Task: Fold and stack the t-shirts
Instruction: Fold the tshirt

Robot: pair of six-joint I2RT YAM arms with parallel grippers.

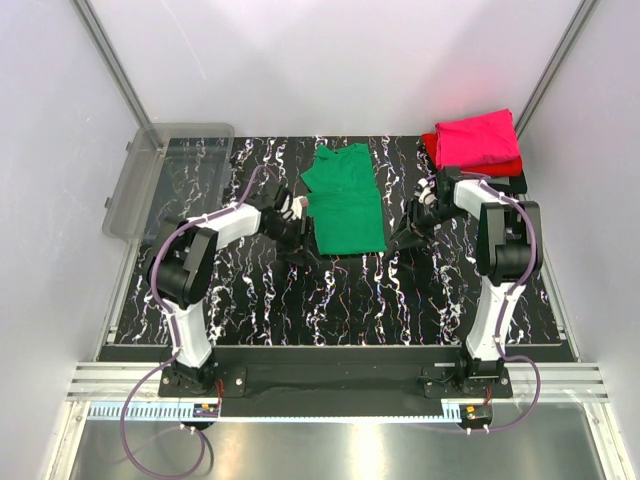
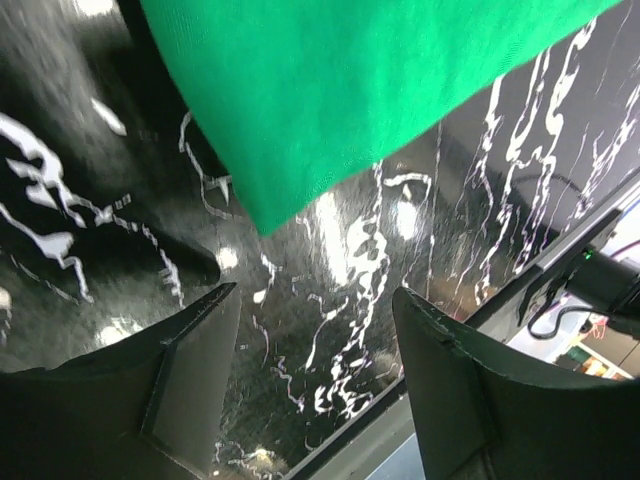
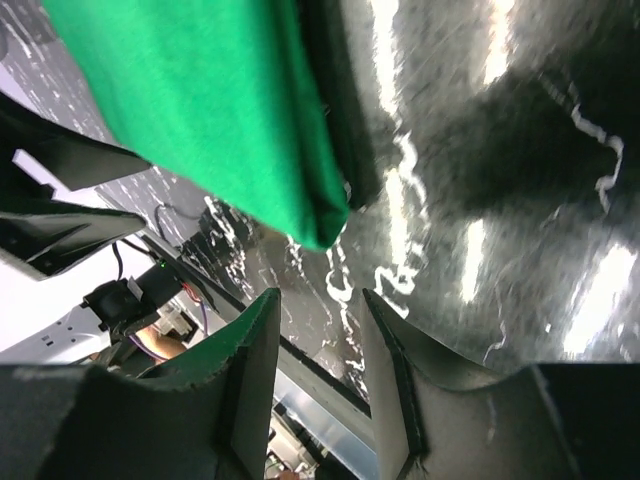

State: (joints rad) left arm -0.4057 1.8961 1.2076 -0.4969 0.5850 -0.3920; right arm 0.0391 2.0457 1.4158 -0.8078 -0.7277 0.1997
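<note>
A bright green t-shirt (image 1: 345, 200) lies folded into a long strip in the middle of the table. A magenta-pink t-shirt (image 1: 478, 138) lies folded on top of a red one (image 1: 507, 167) at the back right corner. My left gripper (image 1: 292, 215) hovers just off the green shirt's left edge, and my right gripper (image 1: 412, 225) off its right edge. In the left wrist view the gripper (image 2: 315, 300) is open and empty, with a corner of the green shirt (image 2: 380, 90) beyond the tips. In the right wrist view the gripper (image 3: 320, 300) is also open and empty below the green folded edge (image 3: 210, 110).
A clear grey plastic bin (image 1: 165, 175) sits tilted over the table's back left corner. The black marbled tabletop (image 1: 340, 300) stretches between the arms to a raised front rail. White walls and metal posts close in the back and sides.
</note>
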